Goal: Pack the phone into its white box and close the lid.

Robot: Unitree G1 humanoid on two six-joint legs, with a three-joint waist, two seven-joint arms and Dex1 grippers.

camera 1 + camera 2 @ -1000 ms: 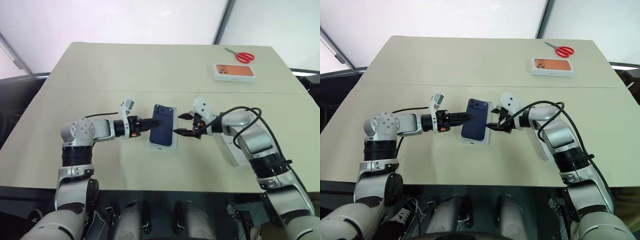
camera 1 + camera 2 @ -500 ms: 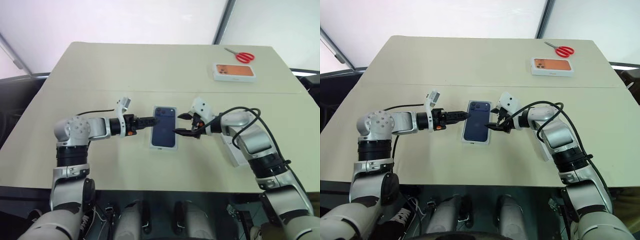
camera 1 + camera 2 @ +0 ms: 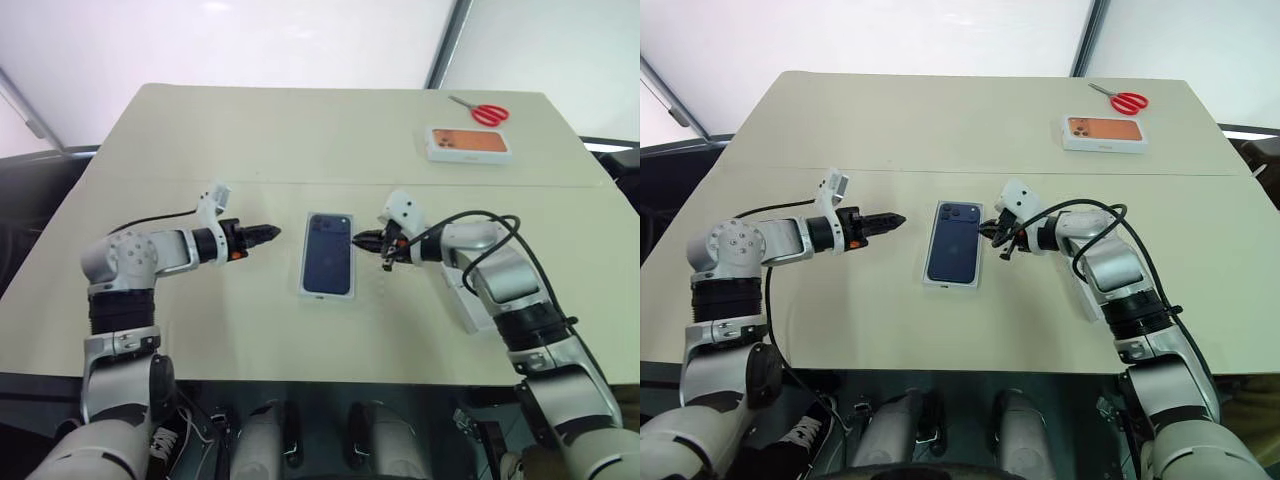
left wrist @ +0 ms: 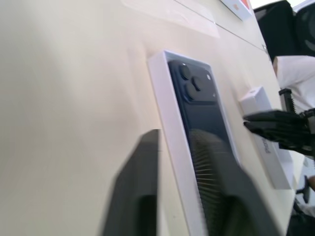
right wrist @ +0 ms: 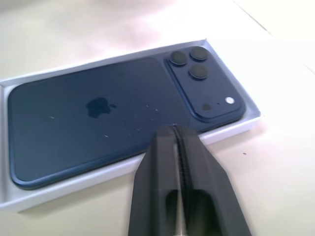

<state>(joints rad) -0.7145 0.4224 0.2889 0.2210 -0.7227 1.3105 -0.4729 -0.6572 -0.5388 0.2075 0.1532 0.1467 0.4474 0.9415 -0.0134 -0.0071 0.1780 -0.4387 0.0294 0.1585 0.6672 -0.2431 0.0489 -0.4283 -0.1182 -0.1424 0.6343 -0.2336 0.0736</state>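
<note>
The dark navy phone [image 3: 328, 253] lies flat, camera block up, inside the white box [image 3: 326, 296] at the table's middle. My left gripper [image 3: 272, 232] is nearly shut and empty, off to the left of the box with bare table between. Just off the box's right edge, level with the phone's camera end, my right gripper [image 3: 360, 239] is shut and holds nothing; the right wrist view has its tips [image 5: 174, 132] above the box rim [image 5: 98, 174]. The white lid [image 3: 470, 312] lies on the table to the right, partly hidden under my right forearm.
A white box with an orange phone picture [image 3: 468, 143] lies at the far right of the table, red scissors [image 3: 483, 112] just behind it. A seam crosses the table beyond the box.
My left gripper let go of the phone and is still closing; the right, already open, shut. The phone settled flat into the box. My left gripper drew back to the left; the right stayed beside the box.
</note>
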